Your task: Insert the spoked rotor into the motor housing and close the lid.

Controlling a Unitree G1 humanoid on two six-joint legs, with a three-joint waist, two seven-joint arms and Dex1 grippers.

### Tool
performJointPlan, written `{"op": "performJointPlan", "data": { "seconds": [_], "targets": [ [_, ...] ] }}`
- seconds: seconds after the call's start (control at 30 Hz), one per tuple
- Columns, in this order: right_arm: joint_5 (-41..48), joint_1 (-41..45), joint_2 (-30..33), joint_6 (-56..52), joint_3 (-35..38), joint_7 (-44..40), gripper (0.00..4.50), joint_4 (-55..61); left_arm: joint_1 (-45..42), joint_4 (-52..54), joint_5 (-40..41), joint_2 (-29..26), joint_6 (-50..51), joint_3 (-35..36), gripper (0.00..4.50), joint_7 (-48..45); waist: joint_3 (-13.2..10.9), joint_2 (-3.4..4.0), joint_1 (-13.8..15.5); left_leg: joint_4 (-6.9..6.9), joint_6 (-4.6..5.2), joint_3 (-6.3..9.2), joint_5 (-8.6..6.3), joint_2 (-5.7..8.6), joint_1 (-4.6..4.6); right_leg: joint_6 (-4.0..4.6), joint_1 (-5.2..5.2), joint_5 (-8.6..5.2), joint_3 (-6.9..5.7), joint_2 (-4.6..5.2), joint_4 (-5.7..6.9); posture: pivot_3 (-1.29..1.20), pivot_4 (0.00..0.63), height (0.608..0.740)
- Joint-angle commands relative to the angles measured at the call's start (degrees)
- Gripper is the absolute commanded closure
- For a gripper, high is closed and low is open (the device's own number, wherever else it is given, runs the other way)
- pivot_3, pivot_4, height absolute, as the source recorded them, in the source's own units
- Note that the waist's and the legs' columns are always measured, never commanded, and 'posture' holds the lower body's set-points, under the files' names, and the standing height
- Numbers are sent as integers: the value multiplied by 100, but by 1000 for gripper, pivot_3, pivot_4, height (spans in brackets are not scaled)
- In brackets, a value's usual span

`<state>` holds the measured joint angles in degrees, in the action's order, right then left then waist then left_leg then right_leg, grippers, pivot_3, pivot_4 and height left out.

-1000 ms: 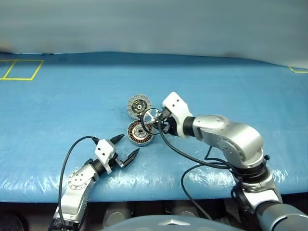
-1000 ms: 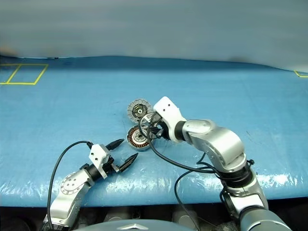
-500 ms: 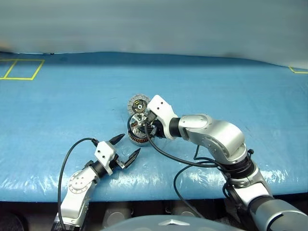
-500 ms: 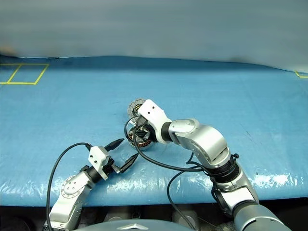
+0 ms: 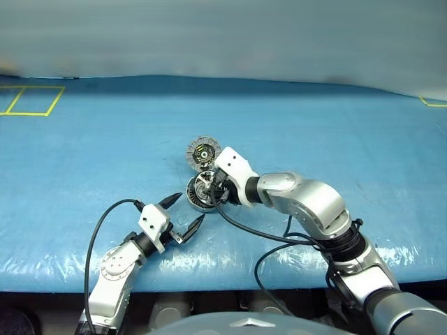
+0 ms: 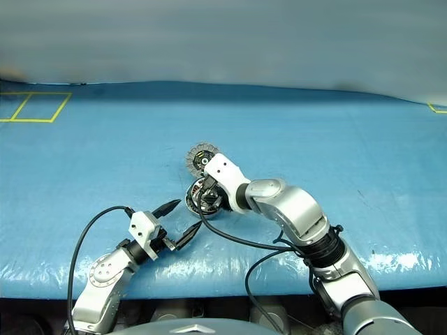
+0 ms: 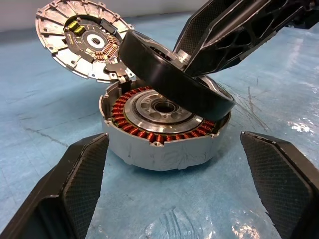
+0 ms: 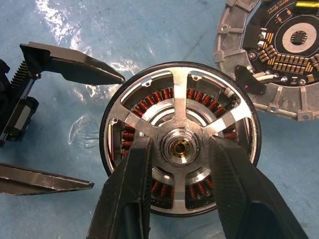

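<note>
The motor housing [image 7: 159, 147], a grey cup with copper windings, sits on the blue table. Its ribbed lid [image 7: 82, 40] stands open on the far side. My right gripper [image 8: 180, 147] is shut on the silver hub of the spoked rotor [image 7: 174, 82]. The rotor hangs tilted just over the housing's mouth, its far edge raised and its near edge low. In the right wrist view the windings show between the rotor's spokes [image 8: 179, 94]. My left gripper [image 5: 189, 208] is open, level with the table, just in front of the housing [image 5: 195, 202] and not touching it.
The table is covered by a blue sheet [image 5: 314, 139]. A yellow tape square [image 5: 28, 101] marks its far left and a yellow corner [image 5: 433, 102] its far right. Black cables [image 5: 272, 241] loop from both wrists near the front edge.
My right gripper has carried the rotor left and down, from beside the housing to right over its mouth. The left gripper has stayed open in place.
</note>
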<state>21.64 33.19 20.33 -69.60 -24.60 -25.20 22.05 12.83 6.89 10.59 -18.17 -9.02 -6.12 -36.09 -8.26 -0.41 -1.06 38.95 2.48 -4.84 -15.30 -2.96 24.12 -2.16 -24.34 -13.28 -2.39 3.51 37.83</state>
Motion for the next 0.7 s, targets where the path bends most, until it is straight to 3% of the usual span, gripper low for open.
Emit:
{"op": "performJointPlan", "data": {
  "seconds": [0.03, 0.17, 0.33, 0.43, 0.7],
  "targets": [
    [-32, 72, 0, -2, -19, -33, 1906, 80, -13, 262, 18, 8, -53, -16, 0, 38, 0, 0, -3, 0, 0, 0, 0, 0, 0, 0, 0, 0, 0, 0, 0, 0, 150, 740],
    [5, 141, -36, -92, 80, -23, 646, 202, -9, 255, 21, 11, -66, -11, 0, 41, 0, 0, -6, 0, 0, 0, 0, -1, 0, 0, -1, 0, 0, -1, 1, 0, 150, 740],
    [43, 206, -144, -146, 417, 85, 646, 412, 7, 265, 29, 12, -60, -7, 0, 45, 0, 0, -6, 0, 0, 0, 0, -1, 0, 0, -1, 0, 0, 0, 1, 0, 150, 740],
    [8, 53, -346, 86, 521, 209, 1291, 417, 18, 271, 36, 10, -51, -2, 0, 48, 0, 0, -8, 0, 0, 1, 0, -1, 0, 0, -1, 0, 0, -1, 2, 0, 150, 740],
    [-329, -506, -1001, 849, 385, 624, 3959, -184, 38, 291, 62, -19, -43, 51, 0, 79, 1, -1, -10, 2, 0, -4, 0, -1, 1, -4, -1, 3, 1, -1, 2, 0, 150, 740]
  ]
}}
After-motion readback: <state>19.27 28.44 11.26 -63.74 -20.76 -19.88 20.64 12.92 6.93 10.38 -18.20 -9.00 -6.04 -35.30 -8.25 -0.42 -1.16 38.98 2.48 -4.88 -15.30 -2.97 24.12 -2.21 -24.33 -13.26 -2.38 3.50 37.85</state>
